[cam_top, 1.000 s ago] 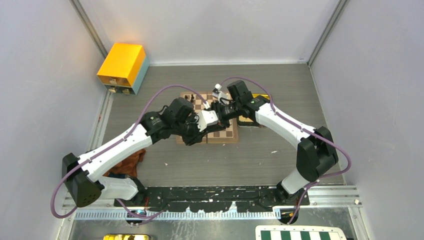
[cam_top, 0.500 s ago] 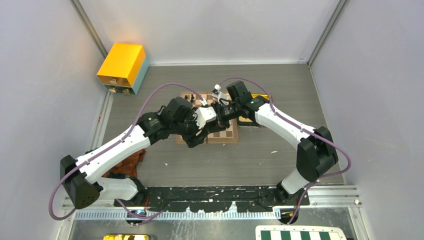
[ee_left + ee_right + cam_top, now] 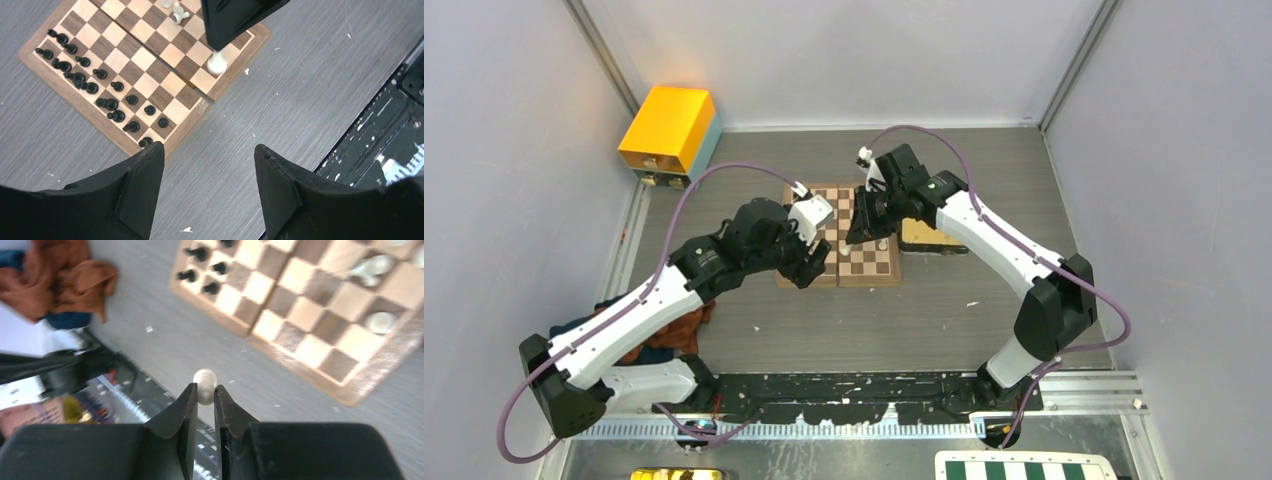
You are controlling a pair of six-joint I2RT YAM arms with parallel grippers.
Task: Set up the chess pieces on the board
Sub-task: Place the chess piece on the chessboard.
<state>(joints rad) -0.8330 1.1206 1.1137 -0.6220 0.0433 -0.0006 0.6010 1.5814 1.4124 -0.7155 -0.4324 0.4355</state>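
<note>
The board (image 3: 870,263) lies mid-table, and black chess pieces (image 3: 107,102) fill two rows along its left side. A few cream-white pieces (image 3: 176,11) stand or lie at its far right part. My right gripper (image 3: 204,390) is shut on a cream-white piece (image 3: 204,384). In the left wrist view that piece (image 3: 216,63) hangs just over the board's near right squares. My left gripper (image 3: 209,155) is open and holds nothing, above bare table just off the board's near left corner. In the top view it (image 3: 810,268) sits at the board's left front, with the right gripper (image 3: 864,230) over the board.
A yellow box (image 3: 670,131) stands at the back left. A brown and blue cloth (image 3: 662,331) lies beside the left arm. A gold tray (image 3: 922,236) touches the board's right side. A green-and-white checkered board (image 3: 1022,468) shows at the bottom edge.
My left gripper opened and drew back left and nearer, off the board. The right gripper stayed over the board with the white piece while its wrist swung round.
</note>
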